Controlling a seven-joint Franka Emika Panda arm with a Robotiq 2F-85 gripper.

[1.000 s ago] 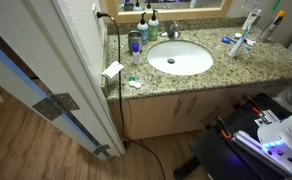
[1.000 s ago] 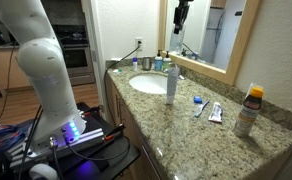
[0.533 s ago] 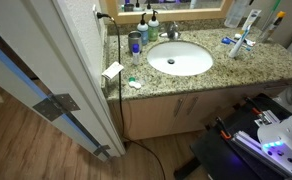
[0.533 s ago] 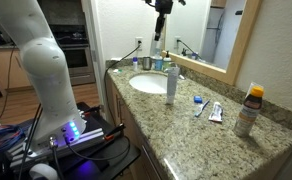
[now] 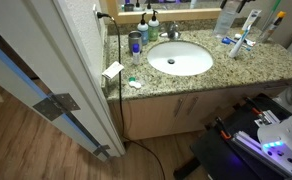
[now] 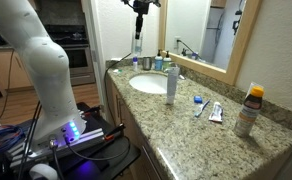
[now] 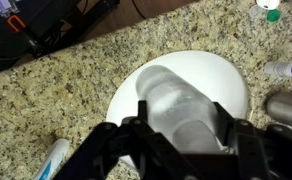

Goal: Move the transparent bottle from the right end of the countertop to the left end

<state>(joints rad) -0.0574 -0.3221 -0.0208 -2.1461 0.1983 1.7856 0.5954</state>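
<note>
My gripper (image 7: 176, 128) is shut on the transparent bottle (image 7: 174, 100) and holds it in the air over the white oval basin (image 7: 229, 78) of the speckled granite countertop (image 7: 66, 90). In an exterior view the gripper (image 6: 138, 20) hangs from the top edge with the bottle (image 6: 138, 42) below it, above the far end of the countertop (image 6: 186, 135). In an exterior view the bottle (image 5: 224, 20) shows faintly at the top, over the countertop (image 5: 261, 66); only the dark tips of the gripper's fingers show there.
A tall white and blue bottle (image 6: 171, 83), a toothpaste tube (image 6: 215, 112), an orange-capped bottle (image 6: 248, 110) and a metal cup (image 6: 146, 63) stand on the counter. A faucet (image 5: 173, 30), a cup (image 5: 135, 42) and a door (image 5: 46, 70) are near.
The gripper has carried the bottle leftward in the exterior view, from in front of the mirror to above the far end of the counter. The bottle has come into the top of the overhead view.
</note>
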